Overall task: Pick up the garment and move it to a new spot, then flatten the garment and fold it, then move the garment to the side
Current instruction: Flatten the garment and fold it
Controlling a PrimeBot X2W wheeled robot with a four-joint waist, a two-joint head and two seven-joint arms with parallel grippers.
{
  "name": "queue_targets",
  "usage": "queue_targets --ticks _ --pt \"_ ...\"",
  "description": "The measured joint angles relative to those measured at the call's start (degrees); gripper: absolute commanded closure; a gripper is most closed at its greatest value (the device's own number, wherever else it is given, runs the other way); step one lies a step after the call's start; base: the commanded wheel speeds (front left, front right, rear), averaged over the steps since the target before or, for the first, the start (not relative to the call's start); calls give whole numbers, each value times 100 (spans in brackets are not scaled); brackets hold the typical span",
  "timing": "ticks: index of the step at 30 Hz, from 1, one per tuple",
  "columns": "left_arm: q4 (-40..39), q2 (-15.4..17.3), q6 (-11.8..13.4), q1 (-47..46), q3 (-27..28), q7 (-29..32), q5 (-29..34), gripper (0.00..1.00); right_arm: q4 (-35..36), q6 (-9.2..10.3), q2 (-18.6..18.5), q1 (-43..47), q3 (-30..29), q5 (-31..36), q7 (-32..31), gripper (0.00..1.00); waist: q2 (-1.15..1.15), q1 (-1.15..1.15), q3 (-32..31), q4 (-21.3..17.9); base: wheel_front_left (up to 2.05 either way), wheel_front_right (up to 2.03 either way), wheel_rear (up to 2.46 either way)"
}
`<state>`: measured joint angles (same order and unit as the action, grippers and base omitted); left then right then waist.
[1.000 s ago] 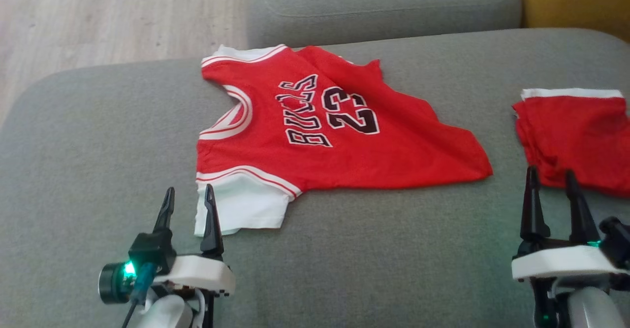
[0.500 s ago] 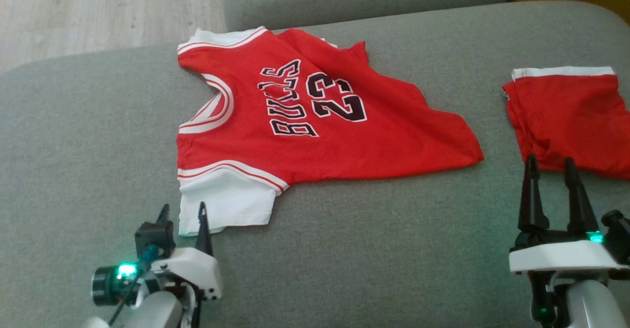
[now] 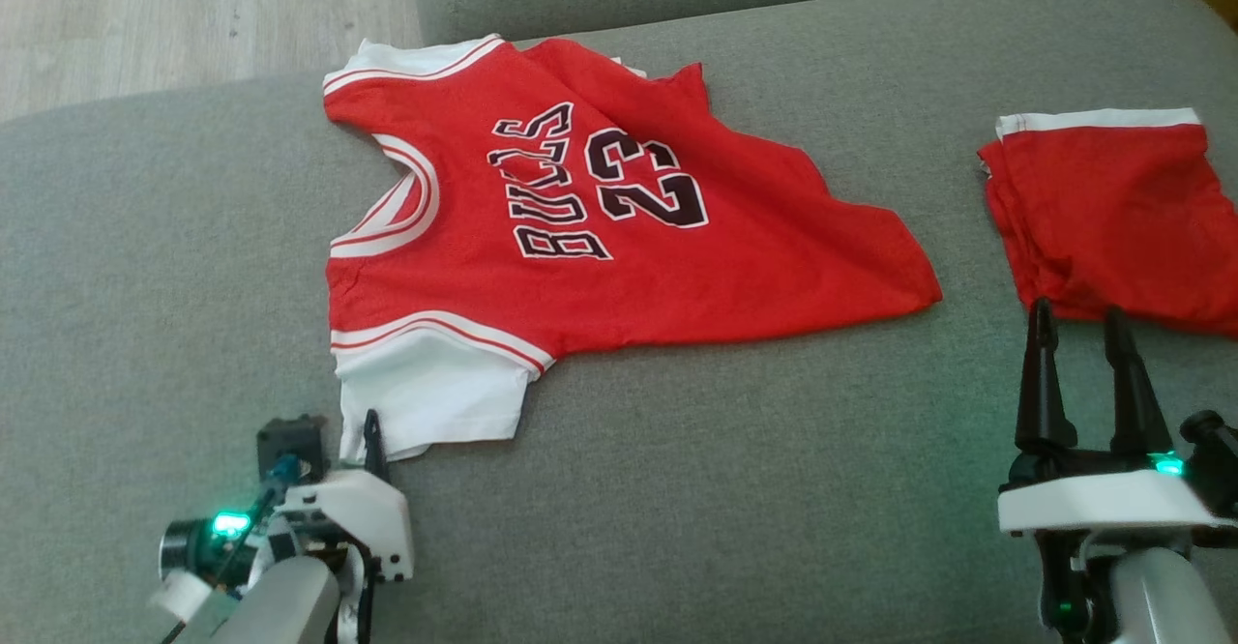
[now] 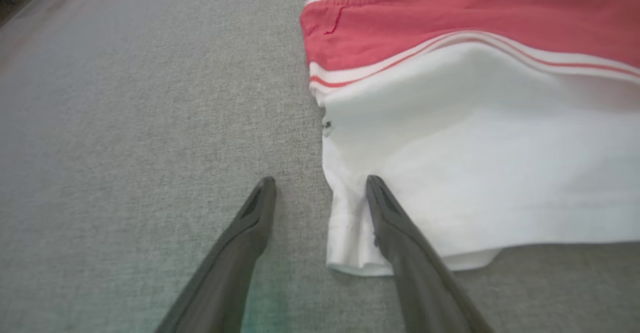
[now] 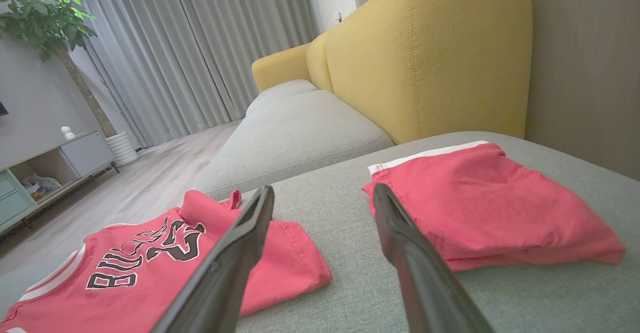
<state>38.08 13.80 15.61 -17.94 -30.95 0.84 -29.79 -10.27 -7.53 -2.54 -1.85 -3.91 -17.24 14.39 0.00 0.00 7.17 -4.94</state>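
Lowered left end effector (image 4: 320,180) straddles garment's (image 3: 580,286) soft white sleeve edge (image 4: 345,243).

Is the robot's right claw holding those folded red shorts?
No, the right gripper stands open with nothing between its fingers, and the red shorts lie on the grey cushion.
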Motion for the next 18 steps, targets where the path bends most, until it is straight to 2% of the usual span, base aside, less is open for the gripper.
queue_targets --ticks 1,2,3,8,13,18 --pt "1 0 -35 -16 -37 24 1 52 -3 0 0 -1 0 0 0 0 0 0 2 0 0 0 0" --pt "-5 -2 -89 -35 -71 59 1 88 -10 0 0 -4 0 0 0 0 0 0 -1 1 0 0 0" --pt "-23 -13 -159 -54 -104 60 0 100 -25 0 0 -14 0 0 0 0 0 0 -8 2 0 0 0" --pt "-74 -62 -208 -36 -167 -60 0 100 -111 0 0 -70 -24 0 0 0 0 1 -84 18 0 0 0" --pt "-438 -68 -164 32 -110 -717 3 100 -266 0 -1 -91 -52 18 0 0 0 0 -189 101 0 0 0" --pt "-982 -57 -91 31 -12 -1229 58 100 -824 0 1 -125 -159 209 -120 0 0 0 -234 274 0 0 0"
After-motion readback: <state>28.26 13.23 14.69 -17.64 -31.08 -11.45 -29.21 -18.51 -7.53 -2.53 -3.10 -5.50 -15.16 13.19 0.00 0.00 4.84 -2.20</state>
